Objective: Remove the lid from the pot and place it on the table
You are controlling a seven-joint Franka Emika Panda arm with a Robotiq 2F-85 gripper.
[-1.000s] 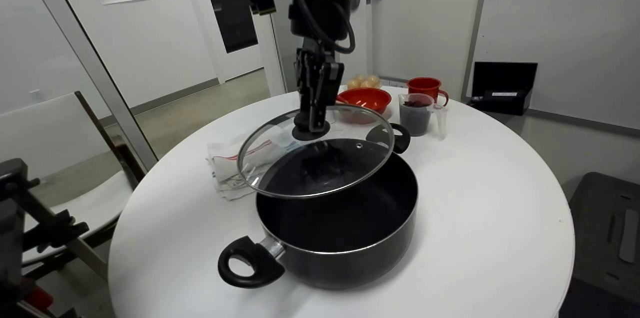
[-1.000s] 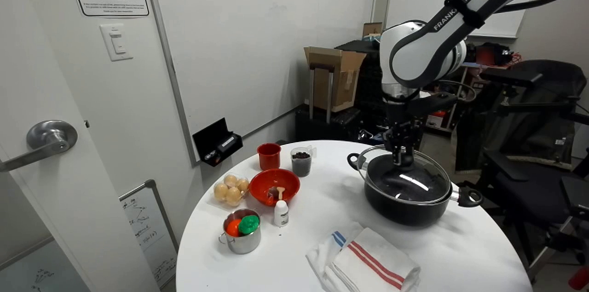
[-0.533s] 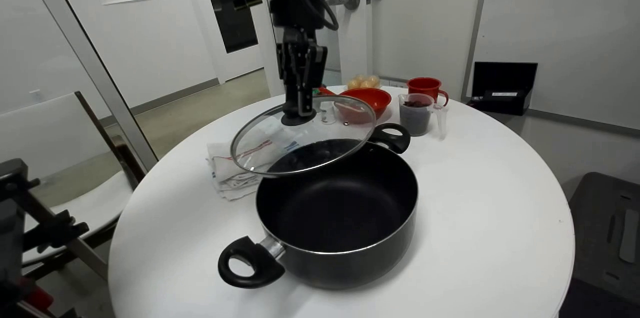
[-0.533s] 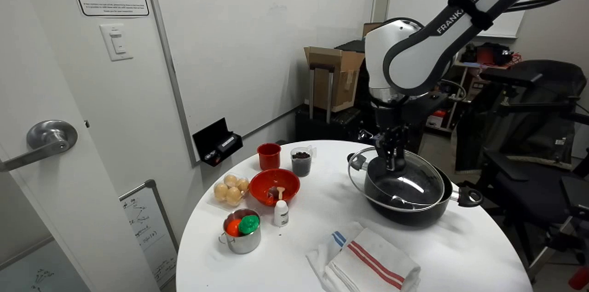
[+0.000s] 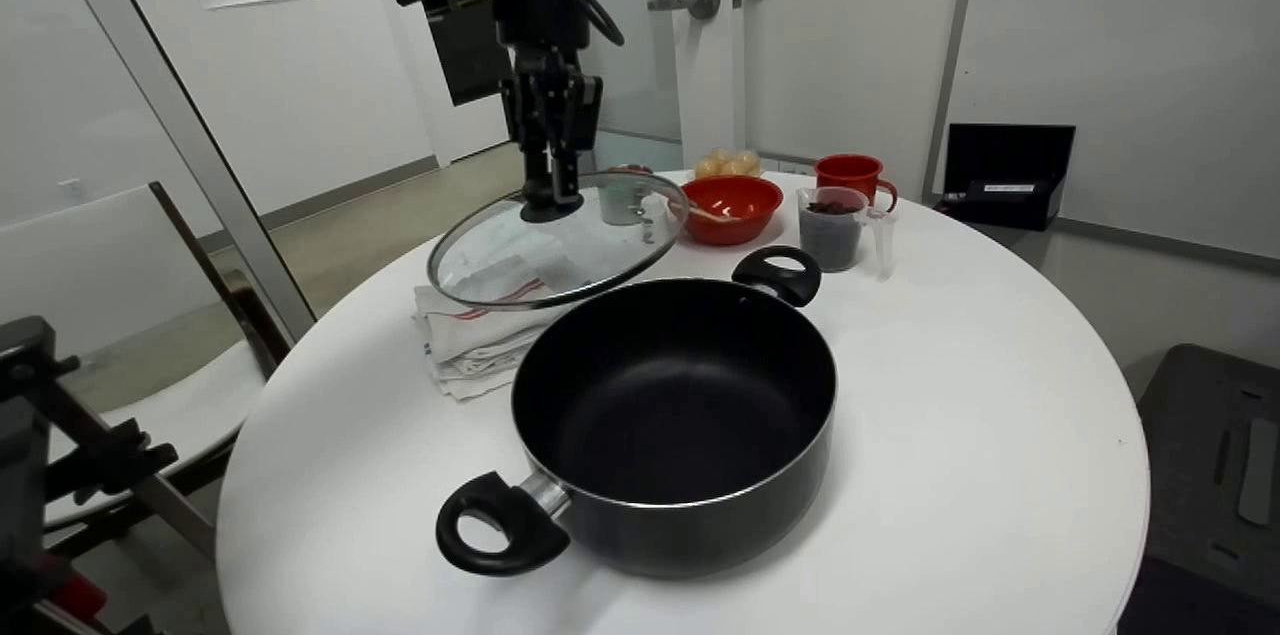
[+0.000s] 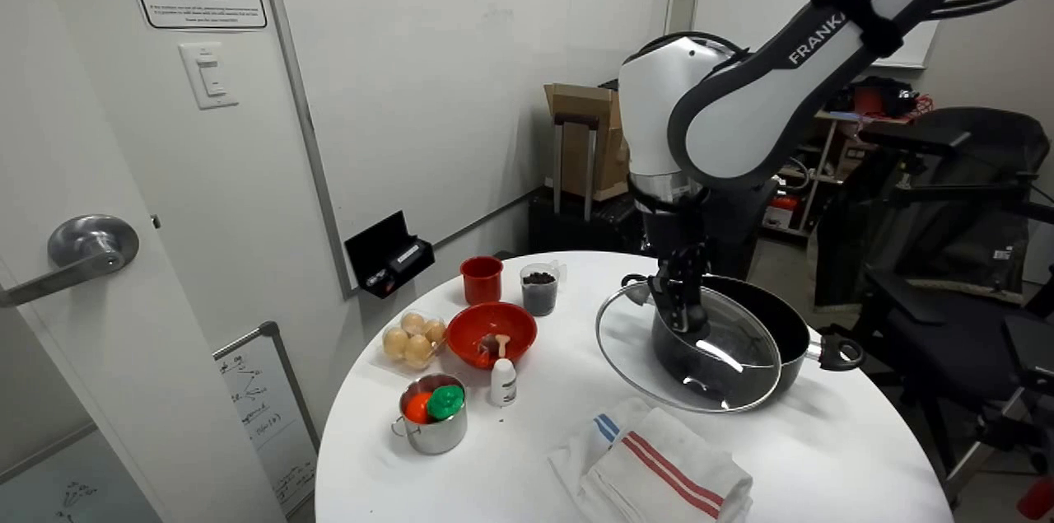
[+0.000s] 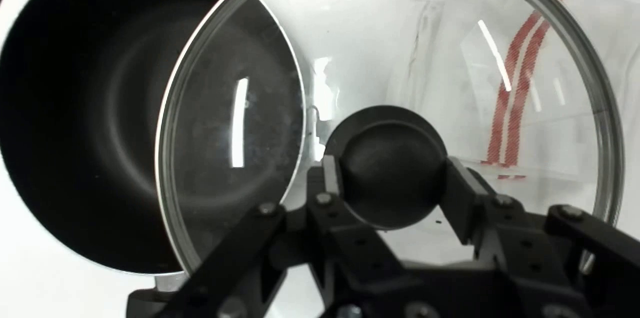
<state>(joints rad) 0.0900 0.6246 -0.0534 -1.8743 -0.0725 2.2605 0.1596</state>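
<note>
My gripper (image 5: 553,183) is shut on the dark knob of the clear glass lid (image 5: 620,250) and holds it in the air, slightly tilted. In the wrist view the gripper (image 7: 392,173) has a finger on each side of the knob, and the lid (image 7: 380,47) overlaps part of the pot (image 7: 75,107). The black pot (image 5: 690,535) stands open on the white round table (image 5: 980,455). In an exterior view the lid (image 6: 741,358) hides part of the pot (image 6: 774,309).
A folded towel (image 5: 475,345) lies beside the pot, partly under the raised lid. A red bowl (image 5: 735,220), a measuring cup (image 5: 832,233), a red mug (image 5: 848,173) and eggs (image 6: 414,340) stand farther back. A metal cup (image 6: 436,420) and a white bottle (image 6: 503,383) are near the bowl.
My gripper has carried the lid sideways from above the pot toward the towel. More of the pot's inside now shows. The pot and the other objects have not moved.
</note>
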